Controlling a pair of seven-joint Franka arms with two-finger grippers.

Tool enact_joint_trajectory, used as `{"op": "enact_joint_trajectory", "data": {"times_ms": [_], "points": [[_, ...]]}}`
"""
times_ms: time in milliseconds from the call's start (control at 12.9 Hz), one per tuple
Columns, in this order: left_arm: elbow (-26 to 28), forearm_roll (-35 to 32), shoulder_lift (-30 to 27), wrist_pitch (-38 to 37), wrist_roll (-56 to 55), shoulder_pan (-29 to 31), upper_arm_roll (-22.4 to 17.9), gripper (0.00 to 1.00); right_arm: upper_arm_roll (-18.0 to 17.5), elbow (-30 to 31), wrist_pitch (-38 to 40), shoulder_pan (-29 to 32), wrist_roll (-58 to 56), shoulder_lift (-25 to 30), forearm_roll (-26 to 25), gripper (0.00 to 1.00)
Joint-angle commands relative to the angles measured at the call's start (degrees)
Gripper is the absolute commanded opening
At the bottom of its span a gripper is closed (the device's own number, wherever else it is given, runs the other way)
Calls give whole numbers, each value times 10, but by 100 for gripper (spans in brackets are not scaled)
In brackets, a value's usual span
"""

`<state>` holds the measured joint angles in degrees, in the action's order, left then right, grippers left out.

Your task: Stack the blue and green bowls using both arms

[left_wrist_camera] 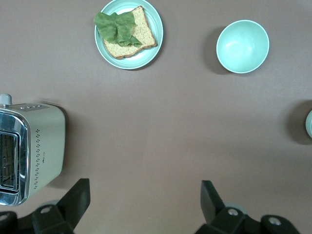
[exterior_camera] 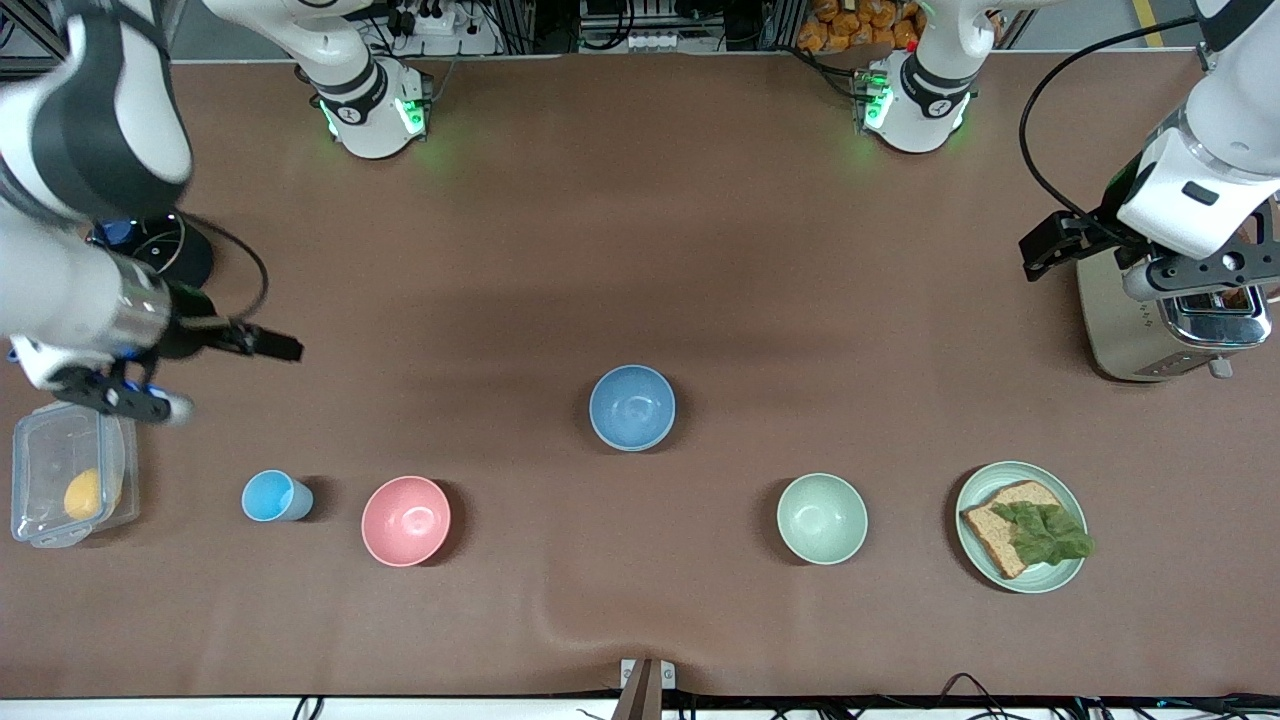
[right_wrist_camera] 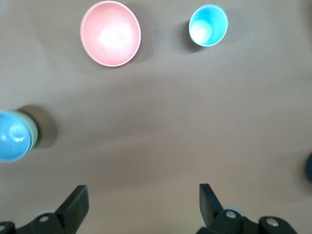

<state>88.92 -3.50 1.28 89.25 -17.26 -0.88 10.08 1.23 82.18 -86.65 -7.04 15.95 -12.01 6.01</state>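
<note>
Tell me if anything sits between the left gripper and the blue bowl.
Nothing visible: bare table lies between the left gripper, open by the toaster, and the blue bowl. The mint-green bowl sits nearer the camera, off that path.

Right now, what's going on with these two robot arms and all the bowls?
Neither arm holds anything. The left end effector hangs open over the toaster, and the right end effector is open near the clear container. The blue bowl sits mid-table, apparently nested in the green bowl, whose rim peeks out beneath it. The pink bowl and mint bowl stand apart.
</note>
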Motion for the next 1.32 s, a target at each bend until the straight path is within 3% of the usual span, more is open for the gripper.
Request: {"op": "enact_joint_trajectory", "data": {"times_ms": [0,155,387,1238], "points": [[13,15,-15,-3,21,3,-5,100,-6,68,-5,28,-91,84,-24,100],[13,15,-16,-7,56,16,-7,100,-2,69,19,57,-159,99,-40,100],[13,16,-19,-25,101,40,-4,100,0,67,31,59,-163,112,-72,100],[-8,49,-17,-43,126,66,-1,100,22,66,28,65,-202,112,-72,100]]}}
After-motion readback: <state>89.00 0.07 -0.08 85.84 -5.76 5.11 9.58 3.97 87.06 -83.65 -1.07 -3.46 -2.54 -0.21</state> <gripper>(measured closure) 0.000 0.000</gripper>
